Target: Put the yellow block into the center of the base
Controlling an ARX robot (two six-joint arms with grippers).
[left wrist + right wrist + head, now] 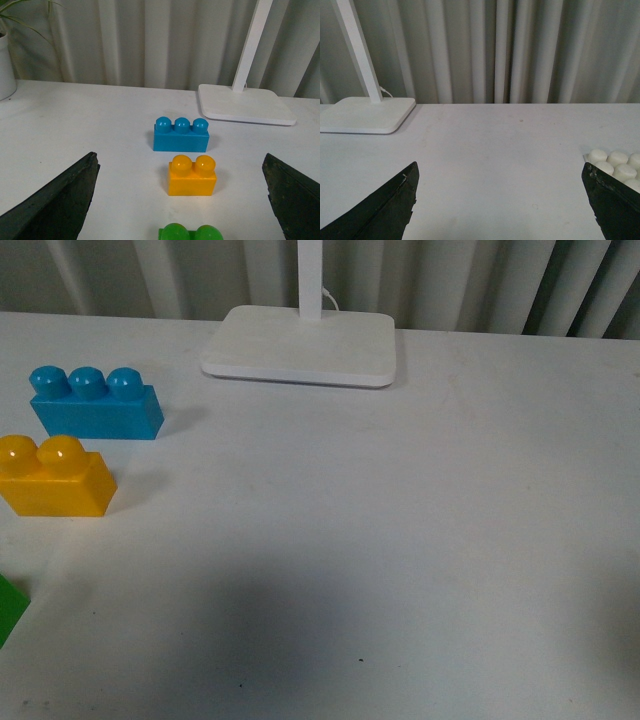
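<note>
A: Where do we have the yellow block (55, 478)?

B: On the table (400, 540), far left in the front view, upright, both studs up. Blue brick (95, 403) sits just behind it, apart, not touching. A corner of a green brick (10, 605) shows nearer to us at the left edge.

A: Left wrist agrees?

B: Yes. We see the three in a row: blue brick (181, 134) farthest, yellow block (192, 176) in the middle, green brick (192, 234) nearest and cut off by the frame. Small gaps between all of them.

A: Left gripper (179, 155)?

B: Jaws spread wide. One finger (60, 205) shows at each side of the picture, and neither touches a brick.

A: Right gripper (500, 166)?

B: Also spread wide, bare table between the fingers (382, 210).

A: Base (617, 165)?

B: We get it in the right wrist view only: a few round white studs at the picture's edge, partly behind one finger. We cannot tell its full outline.

A: Anything else?

B: Lamp stand (300, 345) at the back of the table, well apart from the bricks, curtain (520, 50) behind it. Plant pot (6, 65) at the edge of the left wrist view.
</note>
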